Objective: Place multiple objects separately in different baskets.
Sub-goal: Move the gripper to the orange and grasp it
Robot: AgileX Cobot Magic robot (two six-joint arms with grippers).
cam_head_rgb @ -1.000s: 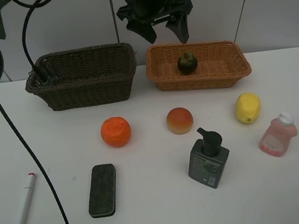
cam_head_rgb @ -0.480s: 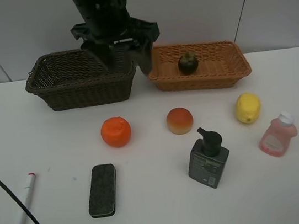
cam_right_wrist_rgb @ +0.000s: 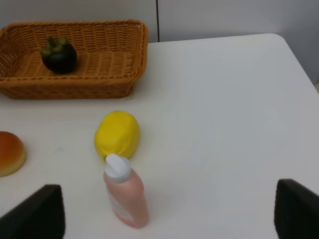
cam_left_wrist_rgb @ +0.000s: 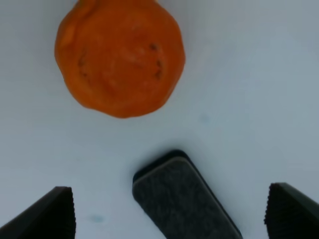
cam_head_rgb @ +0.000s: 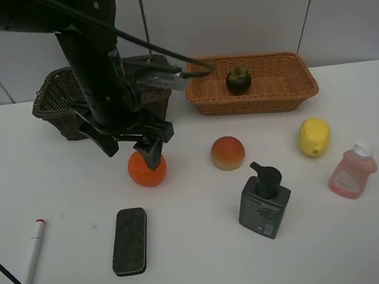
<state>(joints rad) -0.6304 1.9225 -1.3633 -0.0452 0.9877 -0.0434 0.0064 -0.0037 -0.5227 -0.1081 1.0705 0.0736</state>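
Hovers left gripper over orange, jaws spread wide, nothing held.

Puts orange on table at 9 o'clock of peach, 1 o'clock of eraser, 6 o'clock of dark basket. Shows mangosteen already in tan basket; lemon, pink bottle, pump bottle and marker unsorted. Shows right gripper wide and empty too. Likely light, firm, round; dimpled skin should grip fairly well but may roll. Best pinched across widest middle, from straight above, moderate squeeze. Needs centring first: in left wrist view orange sits ahead of fingertips, not between them.
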